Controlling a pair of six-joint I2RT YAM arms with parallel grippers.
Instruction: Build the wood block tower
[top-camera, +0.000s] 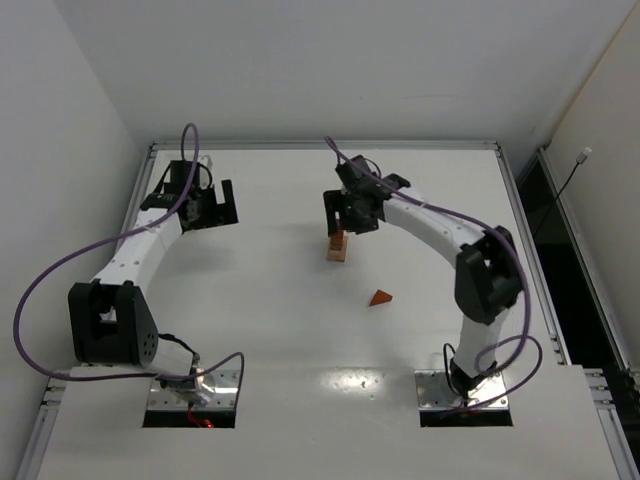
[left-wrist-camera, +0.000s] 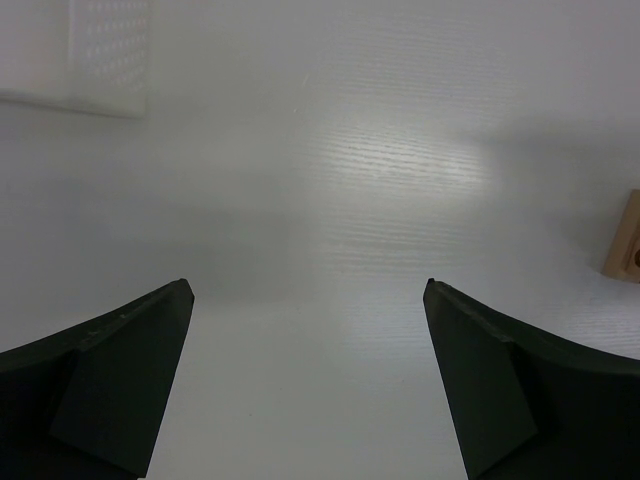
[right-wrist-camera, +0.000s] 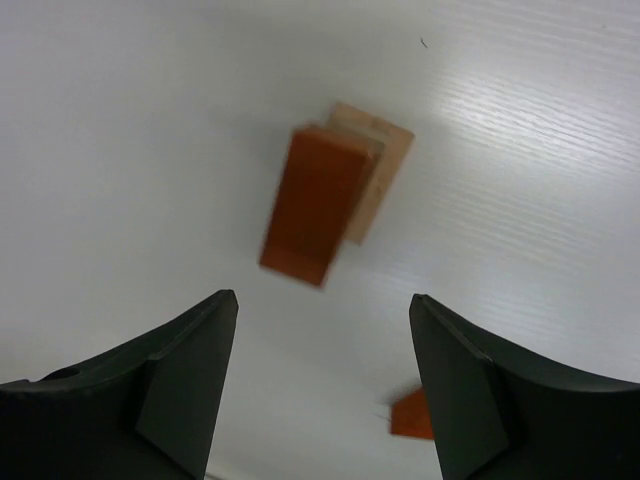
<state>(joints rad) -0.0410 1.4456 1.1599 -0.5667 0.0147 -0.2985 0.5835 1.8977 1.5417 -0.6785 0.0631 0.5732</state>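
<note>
The wood block tower (top-camera: 337, 247) stands mid-table as a short stack. From the right wrist view it is a reddish-brown block (right-wrist-camera: 315, 205) lying on top of a pale tan block (right-wrist-camera: 388, 160). My right gripper (right-wrist-camera: 322, 297) hovers just above and beside the stack, open, with nothing between its fingers; in the top view it (top-camera: 345, 222) sits right behind the tower. A reddish-brown triangular wedge (top-camera: 380, 298) lies loose on the table nearer the right arm's base, also visible as the wedge (right-wrist-camera: 412, 415). My left gripper (top-camera: 210, 212) is far to the left, open and empty.
In the left wrist view the left gripper (left-wrist-camera: 305, 290) faces bare white table, with a pale tan block (left-wrist-camera: 625, 240) at the right edge and a white perforated panel (left-wrist-camera: 105, 60) at the top left. A raised metal rim (top-camera: 320, 146) borders the table's far side.
</note>
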